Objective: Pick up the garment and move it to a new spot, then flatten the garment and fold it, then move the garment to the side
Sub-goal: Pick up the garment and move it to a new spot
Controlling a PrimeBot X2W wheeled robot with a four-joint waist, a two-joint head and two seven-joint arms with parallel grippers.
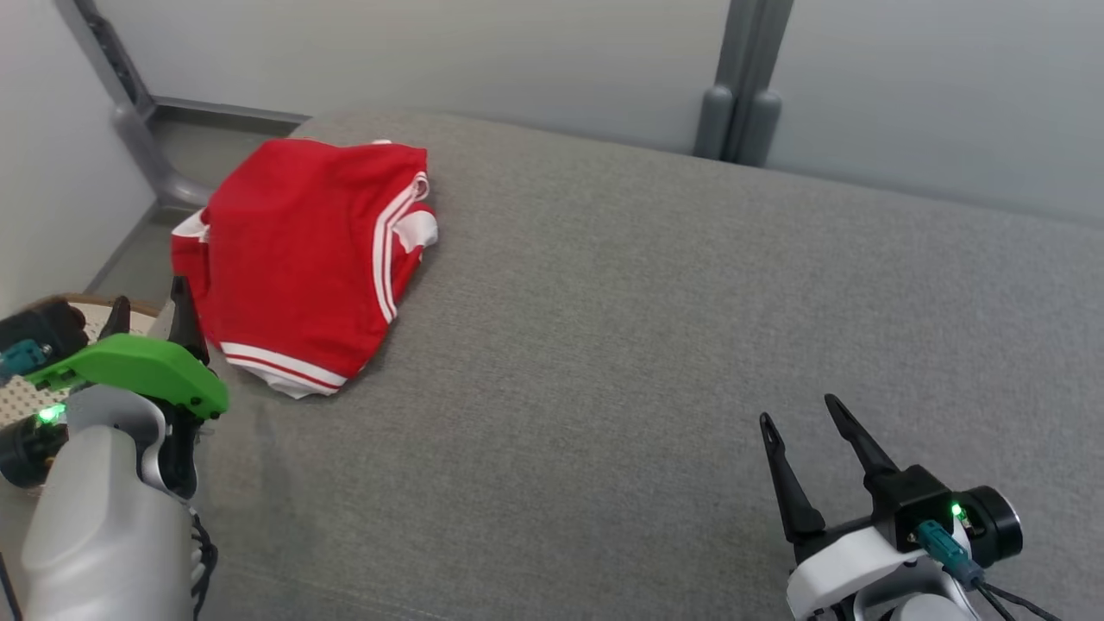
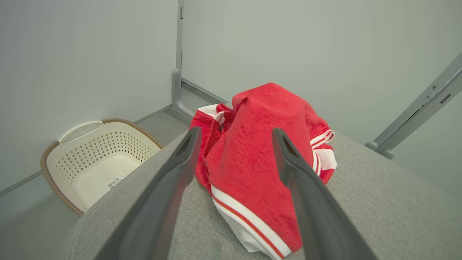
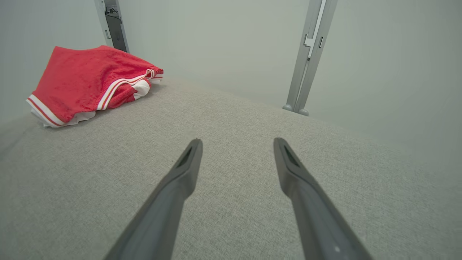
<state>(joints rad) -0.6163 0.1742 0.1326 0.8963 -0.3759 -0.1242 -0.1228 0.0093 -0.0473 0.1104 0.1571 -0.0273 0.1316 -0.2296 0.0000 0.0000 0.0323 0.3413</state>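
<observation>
A red garment (image 1: pixel 302 250) with white stripes lies bunched and folded at the far left corner of the grey padded surface (image 1: pixel 655 345). My left gripper (image 1: pixel 148 309) stands open just in front of its near left edge, touching nothing; in the left wrist view the garment (image 2: pixel 252 162) sits between and beyond the fingers (image 2: pixel 180 159) of the left gripper (image 2: pixel 234 135). My right gripper (image 1: pixel 799 411) hovers open over the bare surface at the near right, far from the cloth. From the right wrist the garment (image 3: pixel 86 83) shows at the upper left, beyond the right gripper (image 3: pixel 236 141).
A cream perforated laundry basket (image 2: pixel 97 155) stands on the floor left of the surface, below the left arm. Grey walls and metal posts (image 1: pixel 746 86) close off the back. The surface's left edge (image 2: pixel 119 187) drops off beside the garment.
</observation>
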